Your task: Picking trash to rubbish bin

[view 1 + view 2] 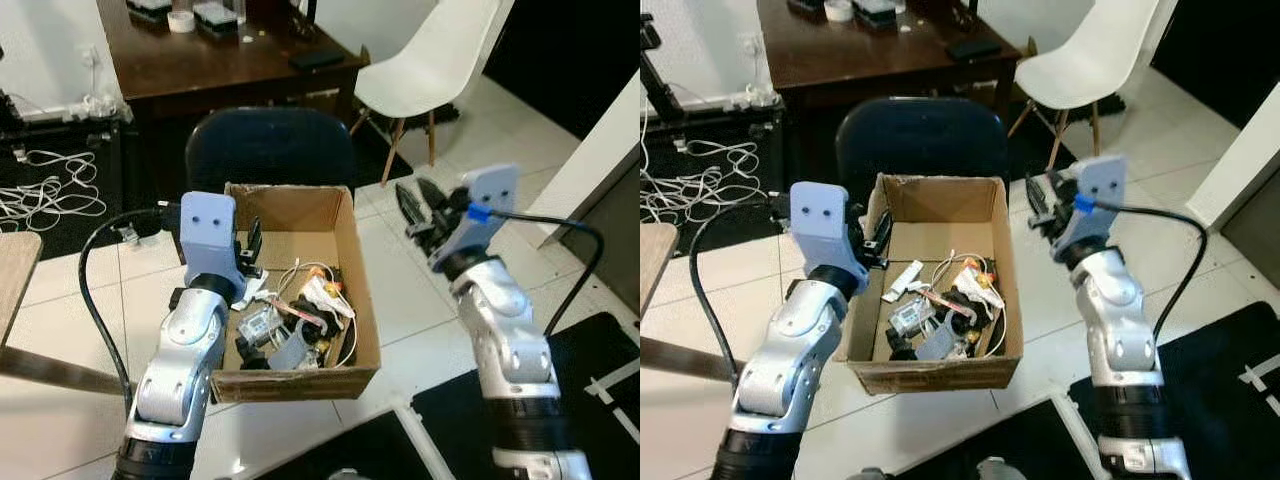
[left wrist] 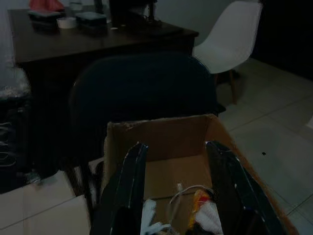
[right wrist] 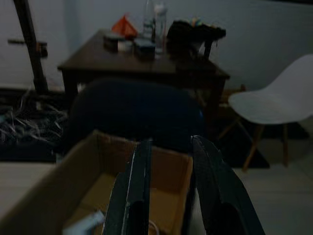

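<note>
Two claws hung over the cardboard box (image 1: 300, 290) on the dark chair, left claw (image 1: 248, 248) at its left wall, right claw (image 1: 420, 210) beside its right wall, both parted and empty. Trash (image 1: 295, 325) already lay inside; I'd say the next move calls for finding more.

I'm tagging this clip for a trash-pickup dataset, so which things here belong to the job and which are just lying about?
Part of the job:
- cardboard box on the dark chair, serving as the bin
- trash piled inside it
- left gripper, open at the box's left wall
- right gripper, open beside the box's right side

Just lying about:
- white chair
- wooden desk
- white cables
</note>
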Motion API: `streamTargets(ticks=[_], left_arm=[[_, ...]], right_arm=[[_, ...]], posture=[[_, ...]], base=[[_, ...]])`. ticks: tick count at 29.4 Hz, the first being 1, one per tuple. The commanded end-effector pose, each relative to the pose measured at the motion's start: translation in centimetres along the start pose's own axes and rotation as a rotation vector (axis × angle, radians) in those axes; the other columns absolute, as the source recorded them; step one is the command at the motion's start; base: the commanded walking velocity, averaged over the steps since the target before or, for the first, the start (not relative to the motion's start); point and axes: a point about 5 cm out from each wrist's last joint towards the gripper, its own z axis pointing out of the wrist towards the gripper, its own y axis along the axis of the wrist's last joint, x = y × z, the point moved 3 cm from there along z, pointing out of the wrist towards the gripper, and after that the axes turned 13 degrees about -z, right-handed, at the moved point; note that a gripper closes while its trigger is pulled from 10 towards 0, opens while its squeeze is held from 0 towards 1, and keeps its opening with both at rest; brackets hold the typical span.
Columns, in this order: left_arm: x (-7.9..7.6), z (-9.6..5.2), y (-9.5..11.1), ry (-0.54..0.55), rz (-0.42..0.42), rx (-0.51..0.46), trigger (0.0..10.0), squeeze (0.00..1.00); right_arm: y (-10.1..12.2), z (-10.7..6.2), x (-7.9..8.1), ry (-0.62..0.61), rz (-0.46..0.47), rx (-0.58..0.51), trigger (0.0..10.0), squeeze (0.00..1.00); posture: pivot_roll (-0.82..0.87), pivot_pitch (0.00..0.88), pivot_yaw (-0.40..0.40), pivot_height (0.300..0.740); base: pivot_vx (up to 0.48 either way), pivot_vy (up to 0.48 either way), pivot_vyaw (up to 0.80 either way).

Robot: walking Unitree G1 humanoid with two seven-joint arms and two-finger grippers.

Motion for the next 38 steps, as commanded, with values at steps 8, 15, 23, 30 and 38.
streamTargets(ticks=[8, 15, 23, 30, 38], left_arm=[[-0.1, -1.1, -1.4, 0.009, -0.007, 0.038, 10.0, 0.0], [-0.2, -0.9, -1.5, 0.008, -0.008, 0.047, 10.0, 0.0], [-0.1, -1.0, -1.4, 0.004, 0.011, 0.058, 10.0, 0.0], [0.4, -1.2, -1.5, 0.034, 0.016, 0.057, 10.0, 0.0], [0.4, -1.6, -0.9, 0.04, -0.007, 0.028, 10.0, 0.0]], right_arm=[[-4.0, -2.7, 0.6, -0.048, -0.003, 0.217, 10.0, 0.0], [-4.3, -3.4, 0.9, -0.055, 0.023, 0.243, 10.0, 0.0], [-4.4, -4.0, 1.3, -0.069, 0.078, 0.26, 10.0, 0.0], [-4.6, -4.4, 2.3, -0.037, 0.051, 0.278, 10.0, 0.0], [-3.3, -3.7, 4.0, 0.019, 0.021, 0.226, 10.0, 0.0]], posture=[[0.01, 0.08, -0.032, 0.74], [0.02, 0.091, -0.022, 0.74], [0.03, 0.106, -0.002, 0.74], [0.03, 0.108, -0.004, 0.74], [0.03, 0.108, -0.004, 0.74]], base=[[0.0, 0.0, 0.0], [0.0, 0.0, 0.0], [0.0, 0.0, 0.0], [0.0, 0.0, 0.0], [0.0, 0.0, 0.6]])
